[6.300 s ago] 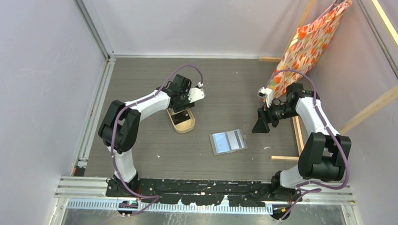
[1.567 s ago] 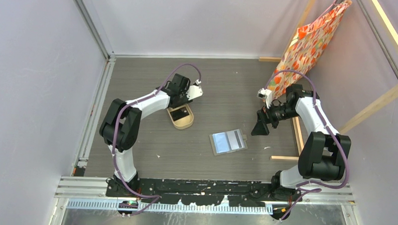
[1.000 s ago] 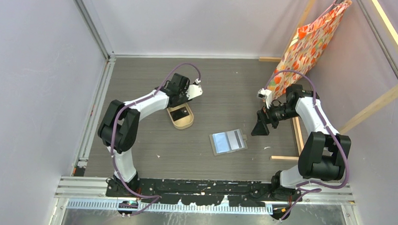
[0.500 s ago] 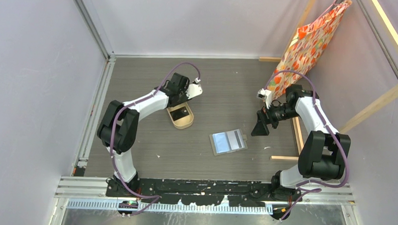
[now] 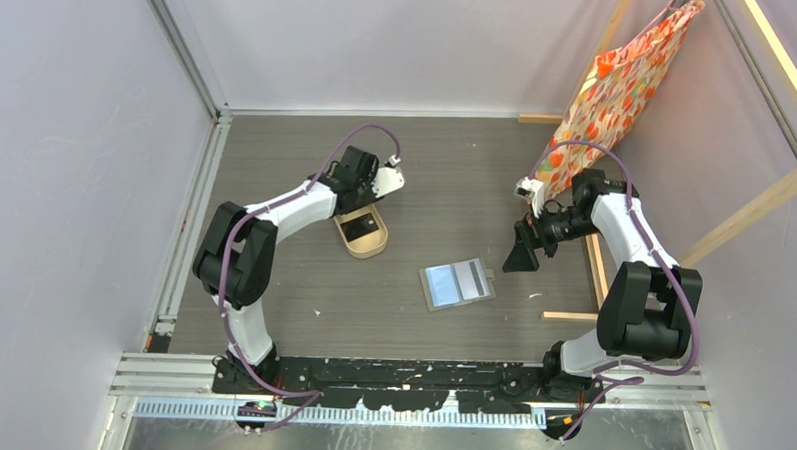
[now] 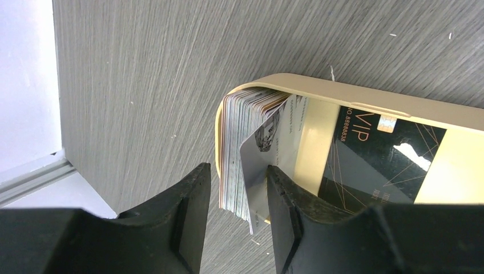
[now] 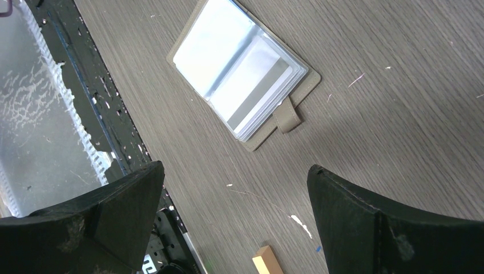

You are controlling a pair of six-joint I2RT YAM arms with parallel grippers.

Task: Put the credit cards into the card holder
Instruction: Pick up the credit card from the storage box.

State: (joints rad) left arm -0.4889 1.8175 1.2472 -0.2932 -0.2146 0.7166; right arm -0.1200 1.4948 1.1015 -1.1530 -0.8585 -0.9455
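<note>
A tan oval tray [image 5: 367, 252] holds the credit cards. In the left wrist view a stack of pale cards [image 6: 242, 142] stands on edge at the tray's [image 6: 342, 94] end, and a black VIP card [image 6: 376, 154] lies flat inside. My left gripper [image 6: 237, 191] is open with its jaws either side of the stack. The right finger [image 6: 285, 211] touches a grey card; the left finger stands off. The card holder [image 5: 457, 283] lies open at mid-table, showing pale sleeves [image 7: 234, 68] and a snap tab [image 7: 287, 117]. My right gripper [image 5: 522, 254] is open and empty beside it.
An orange-patterned cloth bag [image 5: 620, 83] hangs on a wooden frame at the back right. Wooden strips [image 5: 598, 267] lie on the table by the right arm, one end showing in the right wrist view [image 7: 268, 264]. Metal rails run along the near edge [image 5: 409, 370].
The left gripper has shifted a little back and left over the tray's far end. In the last second it moved slightly and began to open. The right arm is still.
</note>
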